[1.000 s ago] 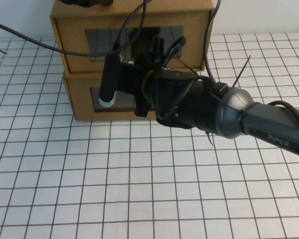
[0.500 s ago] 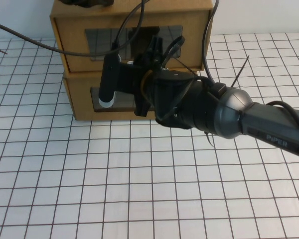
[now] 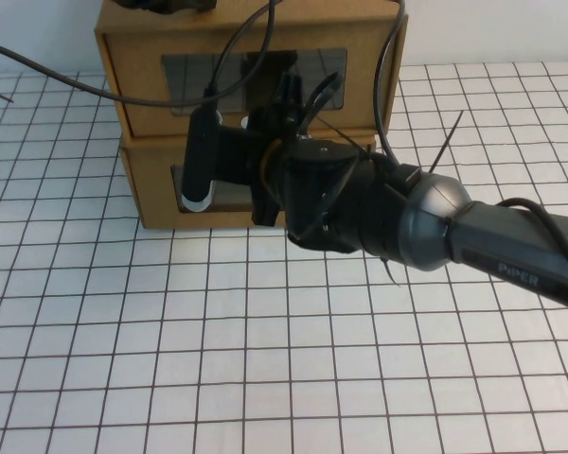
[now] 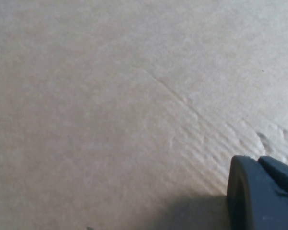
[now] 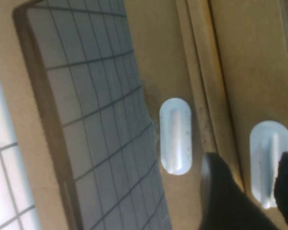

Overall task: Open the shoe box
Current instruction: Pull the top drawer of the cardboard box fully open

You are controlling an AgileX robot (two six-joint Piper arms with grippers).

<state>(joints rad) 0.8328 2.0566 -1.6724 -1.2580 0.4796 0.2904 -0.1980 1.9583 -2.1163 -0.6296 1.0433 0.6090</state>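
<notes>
Well back on the white gridded table (image 3: pixel 265 378) stand two stacked brown cardboard shoe boxes (image 3: pixel 142 57). At the upper box's front, the right gripper (image 5: pixel 252 177) has its jaws apart on either side of a white oval plastic handle (image 5: pixel 270 158), not clamping it. The left gripper (image 4: pixel 261 194) sits close against plain cardboard, and I cannot tell how its jaws stand.

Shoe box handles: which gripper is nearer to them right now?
Right. The right gripper is open at the box front, fingers either side of one white handle. The left gripper sits against plain cardboard, no handle in its view.
</notes>
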